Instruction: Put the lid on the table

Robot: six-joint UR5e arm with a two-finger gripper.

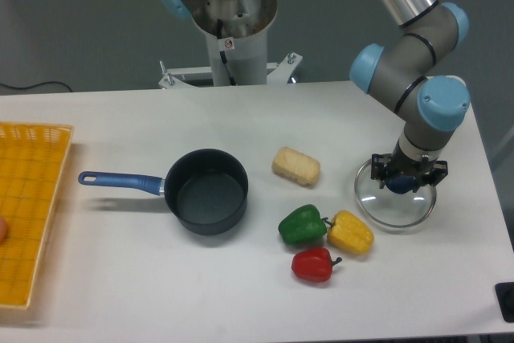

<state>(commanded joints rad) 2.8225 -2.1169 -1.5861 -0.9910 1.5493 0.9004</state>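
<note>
The lid (pixel 393 203), a clear glass disc with a thin metal rim, lies at the right of the white table (pixel 241 126). Its dark blue knob sits between the fingers of my gripper (pixel 401 181), which points straight down over it and is shut on the knob. The lid looks level and down on or just above the tabletop; I cannot tell if it touches. The gripper body hides most of the knob.
A dark blue saucepan (pixel 205 191) with a blue handle stands mid-table. A beige block (pixel 296 166) lies left of the lid. Green (pixel 302 225), yellow (pixel 350 232) and red (pixel 312 264) peppers sit just left of the lid. A yellow-orange mesh tray (pixel 28 206) is at the far left.
</note>
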